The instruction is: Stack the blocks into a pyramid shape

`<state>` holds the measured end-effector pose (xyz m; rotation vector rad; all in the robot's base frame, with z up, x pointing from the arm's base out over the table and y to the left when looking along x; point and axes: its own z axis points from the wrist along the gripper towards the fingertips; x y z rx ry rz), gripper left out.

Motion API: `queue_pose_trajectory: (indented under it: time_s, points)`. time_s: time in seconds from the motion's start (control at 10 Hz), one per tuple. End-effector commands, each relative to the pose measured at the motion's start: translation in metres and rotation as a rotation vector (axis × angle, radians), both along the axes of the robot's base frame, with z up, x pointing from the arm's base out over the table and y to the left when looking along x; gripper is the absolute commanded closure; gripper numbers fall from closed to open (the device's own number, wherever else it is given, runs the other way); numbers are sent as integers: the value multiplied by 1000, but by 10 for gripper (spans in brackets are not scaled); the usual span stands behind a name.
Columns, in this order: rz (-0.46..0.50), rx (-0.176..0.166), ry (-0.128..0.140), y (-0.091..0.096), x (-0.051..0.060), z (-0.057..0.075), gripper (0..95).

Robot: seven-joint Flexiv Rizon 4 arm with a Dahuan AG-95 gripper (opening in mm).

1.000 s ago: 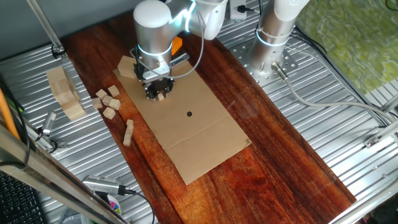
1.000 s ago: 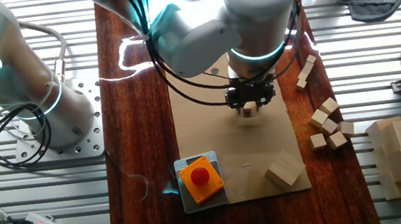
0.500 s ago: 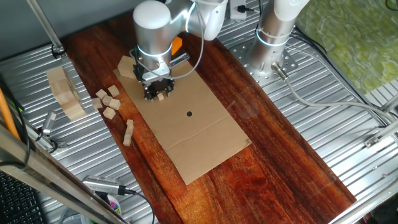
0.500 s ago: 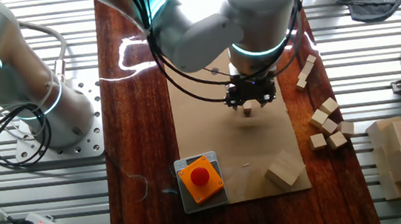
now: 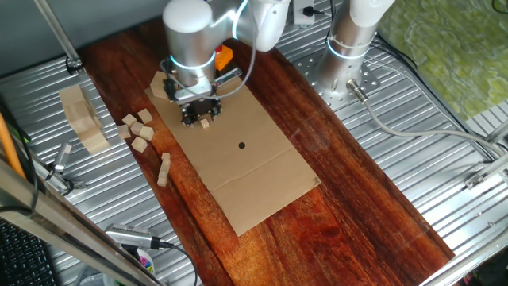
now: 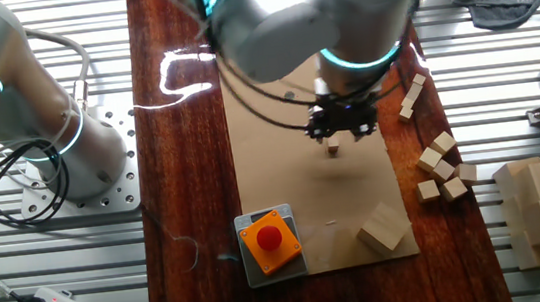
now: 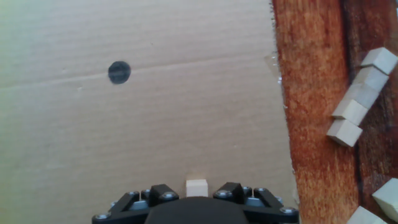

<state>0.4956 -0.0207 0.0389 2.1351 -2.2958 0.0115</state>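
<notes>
Cardboard sheet [image 5: 238, 159] on wooden table [image 5: 349, 199], claw [image 5: 204, 121] open above block [image 7: 196, 187]

The gripper [image 7: 196, 198] sits at the bottom edge of the hand view, and only its top shows. The little block [image 7: 196, 187] between its fingers is not hidden by them. At the lower right corner of that view, two more blocks [image 7: 387, 198] are cut off by the frame. In the other fixed view, the big arm [image 6: 306, 16] at the top is blurred. The little block [image 6: 333, 148] there is too small to see well.
</notes>
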Motion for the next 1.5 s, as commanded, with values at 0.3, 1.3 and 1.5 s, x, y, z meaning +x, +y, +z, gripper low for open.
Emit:
queue_pose_trajectory:
  time_s: [0.3, 1.3, 1.5]
  points:
    - [-75, -14, 22, 10, 33, 10, 380]
    - [-247, -28, 32, 39, 128, -6, 380]
    - [-249, -20, 31, 38, 132, -13, 380]
